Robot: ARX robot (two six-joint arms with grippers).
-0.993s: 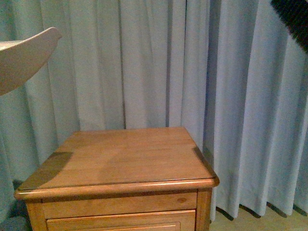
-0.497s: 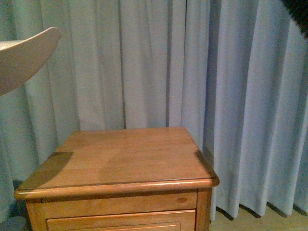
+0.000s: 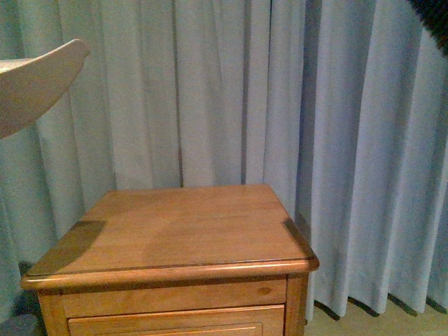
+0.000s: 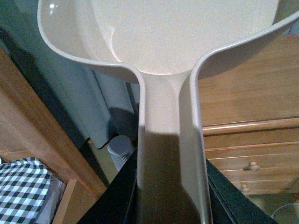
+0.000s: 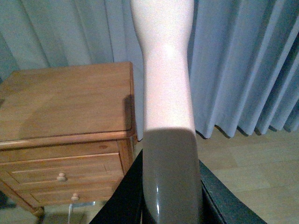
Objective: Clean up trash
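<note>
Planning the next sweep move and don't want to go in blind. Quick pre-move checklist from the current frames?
1. Left claw shut on dustpan handle: ok.
2. Right claw shut on beige handle: ok.
3. Trash located: not ok, no paper wad in any view.
4. Visible part of dustpan holds nothing: ok.
5. Nightstand top free of obstacles: ok.

I saw my left gripper (image 4: 172,196), matte black angular fingers (image 4: 117,200), right gripper (image 5: 170,196) equally black, dark brush bristles (image 3: 434,17) at two o'clock.
</note>
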